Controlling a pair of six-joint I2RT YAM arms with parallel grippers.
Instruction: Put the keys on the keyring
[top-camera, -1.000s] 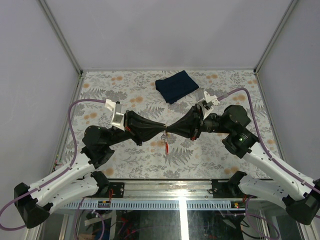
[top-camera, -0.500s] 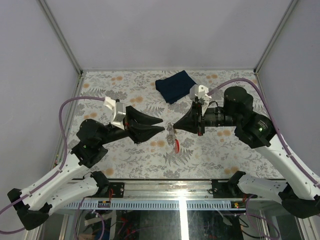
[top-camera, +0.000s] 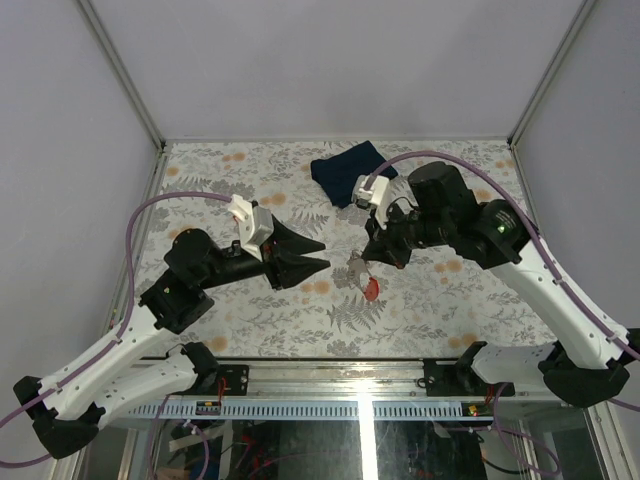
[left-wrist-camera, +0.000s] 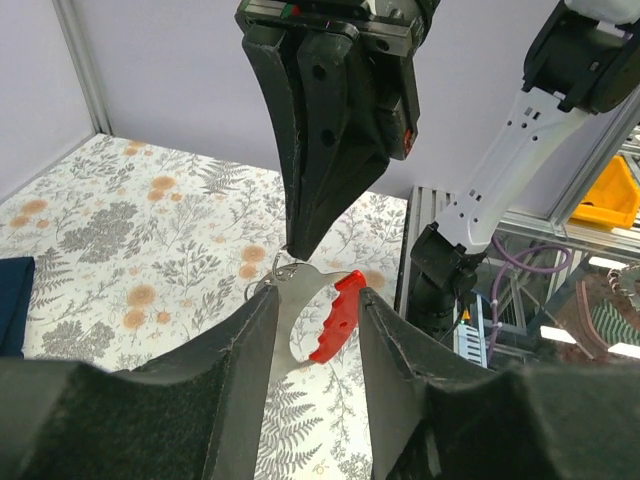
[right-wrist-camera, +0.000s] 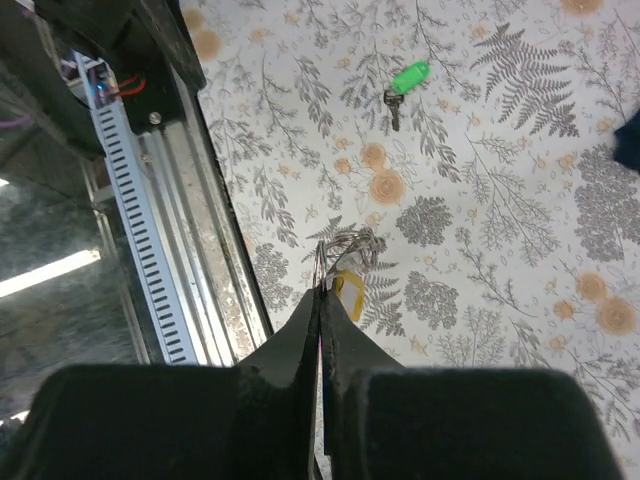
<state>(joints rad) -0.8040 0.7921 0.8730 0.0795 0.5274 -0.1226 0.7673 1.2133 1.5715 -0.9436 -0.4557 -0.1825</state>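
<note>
Over the middle of the flowered bench (top-camera: 430, 300), the left claw (top-camera: 326, 253) stands released, fingers apart and holding nothing. Just beside it, the right claw (top-camera: 366, 257) is clenched on the thin wire of the keyring (top-camera: 356, 268), lifted off the bench with its red tag (top-camera: 371, 290) dangling below. Something yellow shows at the ring; what it belongs to, and whether it is threaded on, I cannot tell. The green-headed key (right-wrist-camera: 408, 78) lies loose on the bench. Farthest back lies a folded dark blue cloth (top-camera: 345, 170).
</note>
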